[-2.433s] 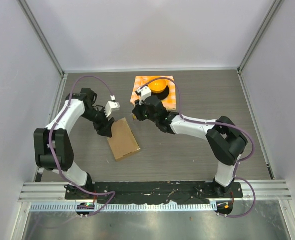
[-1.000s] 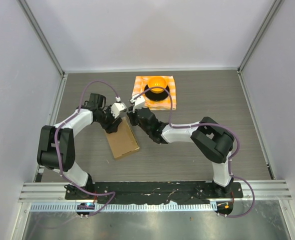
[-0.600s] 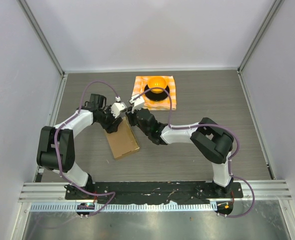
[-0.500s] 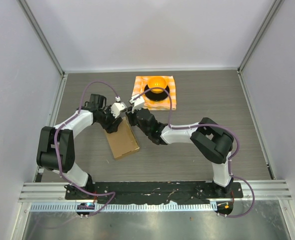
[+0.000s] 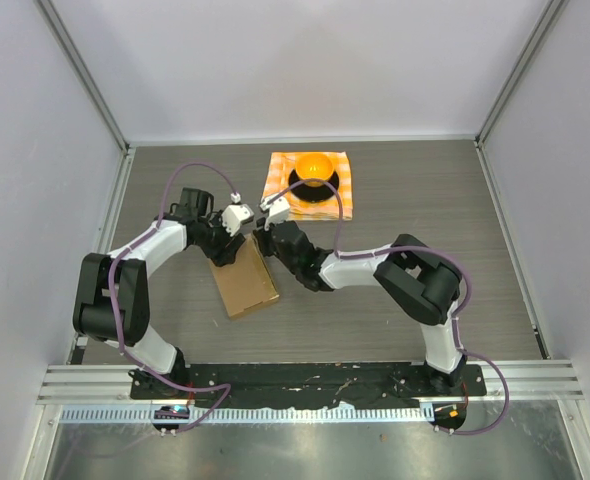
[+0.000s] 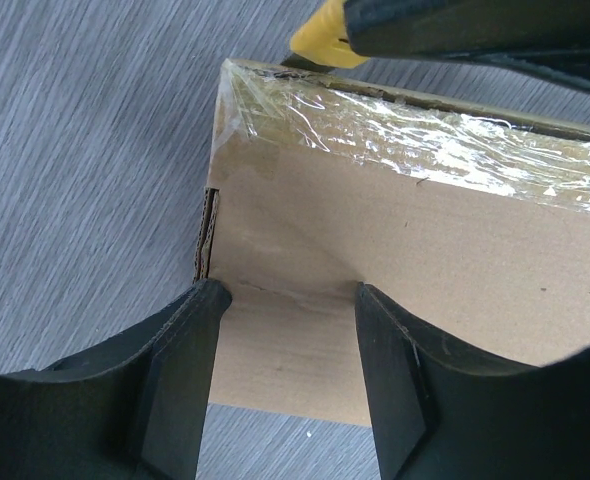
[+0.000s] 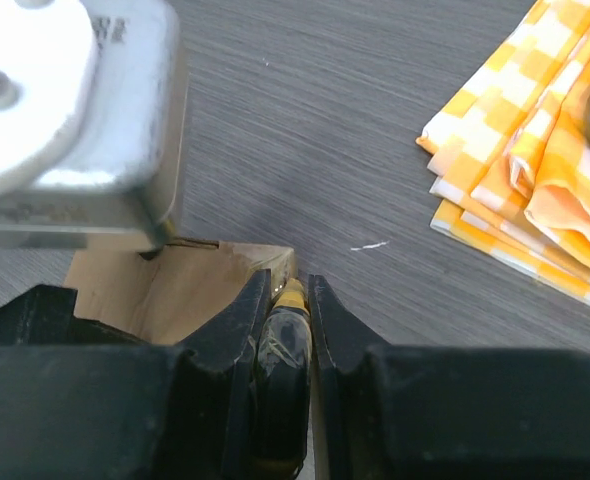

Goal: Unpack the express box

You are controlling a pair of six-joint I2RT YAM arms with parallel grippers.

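Observation:
The express box (image 5: 247, 285) lies flat on the table, a shallow brown cardboard box with clear tape (image 6: 425, 140) along its far edge. My left gripper (image 5: 225, 248) is at the box's far left end, open, its fingertips (image 6: 213, 295) resting against the box's top edge (image 6: 290, 290) without clamping it. My right gripper (image 5: 265, 243) is shut on a black-and-yellow cutter (image 7: 285, 350). The cutter's yellow tip (image 6: 320, 45) touches the taped far corner of the box (image 7: 225, 275).
An orange-checkered cloth (image 5: 310, 190) lies behind the box, with a black dish holding an orange bowl (image 5: 315, 166); its folded edge (image 7: 515, 170) is right of my right gripper. Frame posts and white walls close in three sides.
Since the oldest frame both grippers have closed in on the box's far end, the right one coming from the cloth. Over the last second only the right gripper has moved a little.

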